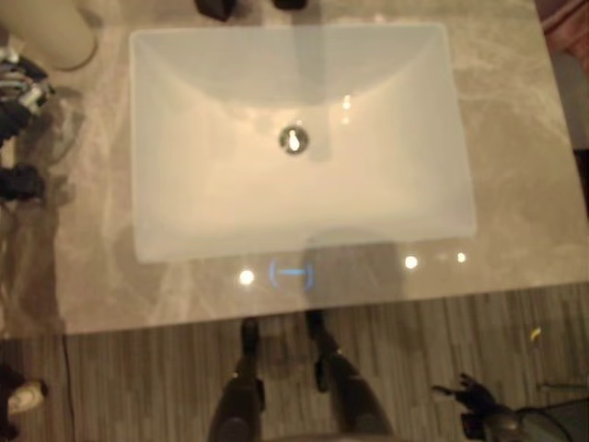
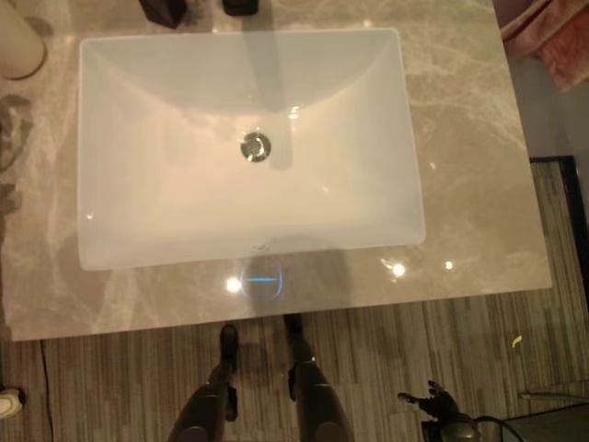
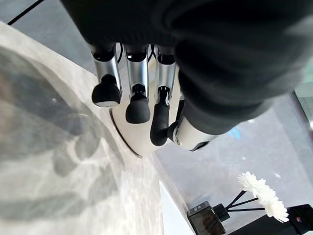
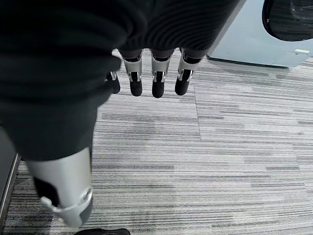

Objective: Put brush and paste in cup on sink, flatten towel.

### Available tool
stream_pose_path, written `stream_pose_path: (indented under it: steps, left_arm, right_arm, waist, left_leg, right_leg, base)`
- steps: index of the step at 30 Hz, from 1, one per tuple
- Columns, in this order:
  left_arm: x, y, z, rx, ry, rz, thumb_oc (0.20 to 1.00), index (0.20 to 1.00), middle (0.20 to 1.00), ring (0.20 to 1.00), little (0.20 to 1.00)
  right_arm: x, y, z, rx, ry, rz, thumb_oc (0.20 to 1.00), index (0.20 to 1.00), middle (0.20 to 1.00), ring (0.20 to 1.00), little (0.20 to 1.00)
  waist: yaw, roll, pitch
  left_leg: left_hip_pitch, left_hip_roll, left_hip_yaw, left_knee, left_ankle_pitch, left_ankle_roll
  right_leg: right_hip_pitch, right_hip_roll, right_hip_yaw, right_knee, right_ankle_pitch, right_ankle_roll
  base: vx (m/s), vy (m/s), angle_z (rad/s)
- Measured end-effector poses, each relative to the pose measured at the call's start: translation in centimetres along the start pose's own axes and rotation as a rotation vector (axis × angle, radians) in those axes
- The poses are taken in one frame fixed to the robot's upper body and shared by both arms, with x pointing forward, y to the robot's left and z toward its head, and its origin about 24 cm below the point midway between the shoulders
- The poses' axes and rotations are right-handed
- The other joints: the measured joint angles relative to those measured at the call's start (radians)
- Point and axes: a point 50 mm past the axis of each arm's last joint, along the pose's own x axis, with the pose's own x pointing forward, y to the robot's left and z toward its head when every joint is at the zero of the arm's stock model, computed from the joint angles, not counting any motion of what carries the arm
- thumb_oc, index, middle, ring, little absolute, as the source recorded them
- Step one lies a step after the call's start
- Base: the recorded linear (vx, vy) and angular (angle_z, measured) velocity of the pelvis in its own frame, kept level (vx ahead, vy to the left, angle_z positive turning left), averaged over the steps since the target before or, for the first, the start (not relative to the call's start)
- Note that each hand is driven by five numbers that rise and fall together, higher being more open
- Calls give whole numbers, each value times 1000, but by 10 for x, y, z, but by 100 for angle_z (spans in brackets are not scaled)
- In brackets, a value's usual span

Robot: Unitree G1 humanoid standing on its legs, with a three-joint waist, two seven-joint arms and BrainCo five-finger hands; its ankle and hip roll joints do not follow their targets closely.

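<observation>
A cream cup point(image 1: 55, 32) stands on the marble counter point(image 1: 515, 184) at the back left of the white sink basin point(image 1: 184, 212). My left hand point(image 1: 20, 97) hovers at the counter's left edge, just in front of the cup. In its wrist view the fingers point(image 3: 138, 100) hang relaxed and hold nothing, with the cup point(image 3: 133, 139) just past them. A pink towel point(image 2: 545, 39) lies bunched at the back right corner. My right hand point(image 2: 437, 405) hangs low over the floor at the right, its fingers point(image 4: 157, 78) straight and empty.
The drain point(image 1: 294, 140) sits in the middle of the basin. Dark objects point(image 2: 166, 9) stand behind the sink at the back edge. A dark box point(image 3: 205, 219) and white flowers point(image 3: 259, 193) on sticks stand there too. Striped carpet point(image 4: 220, 147) covers the floor in front of the counter.
</observation>
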Motion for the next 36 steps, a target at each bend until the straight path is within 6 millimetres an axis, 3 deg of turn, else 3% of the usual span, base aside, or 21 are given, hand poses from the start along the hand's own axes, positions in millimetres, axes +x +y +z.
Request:
stream_pose_path:
  steps: [19,36]
  left_arm:
    - [-2,15,-5,14,26,84,200,200,200,200,200]
    - [13,34,15,34,-48,181,200,200,200,200,200]
  right_arm:
    - [0,0,1,0,-9,1,1000,1000,1000,1000,1000]
    - [0,1,2,5,-13,1,1000,1000,1000,1000,1000]
  waist:
    - [1,-20,10]
    - [-9,-37,23]
  left_leg:
    - [-21,3,6,0,-1,-1]
    - [-55,4,11,0,-1,-1]
  right_leg:
    - [-24,3,5,0,0,1]
    - [-60,6,12,0,2,0]
  base:
    - [0,0,0]
    - [0,0,0]
